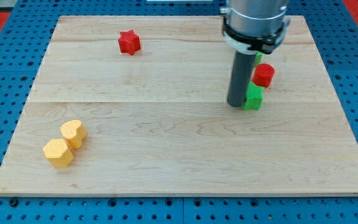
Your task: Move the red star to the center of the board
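The red star (129, 42) lies near the view's top left of the wooden board (179, 162). My tip (238, 106) rests on the board right of centre, far to the right of and below the red star. It touches or nearly touches the left side of a green block (253, 98). A red cylinder (264, 75) sits just above and to the right of that green block. A second green block (258, 57) is mostly hidden behind the rod.
A yellow heart-shaped block (73, 132) and a yellow hexagon block (58, 153) sit together near the view's bottom left. The board lies on a blue pegboard table (5, 74).
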Robot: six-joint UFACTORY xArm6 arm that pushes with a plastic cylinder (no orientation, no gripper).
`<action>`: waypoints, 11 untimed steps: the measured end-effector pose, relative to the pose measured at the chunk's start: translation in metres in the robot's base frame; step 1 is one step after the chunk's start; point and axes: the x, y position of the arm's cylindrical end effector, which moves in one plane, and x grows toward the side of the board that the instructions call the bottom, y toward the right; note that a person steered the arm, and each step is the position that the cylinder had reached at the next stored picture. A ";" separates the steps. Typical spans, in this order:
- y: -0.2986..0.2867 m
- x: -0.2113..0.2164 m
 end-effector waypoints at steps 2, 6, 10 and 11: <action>-0.017 0.017; -0.329 -0.080; -0.254 -0.203; -0.205 -0.167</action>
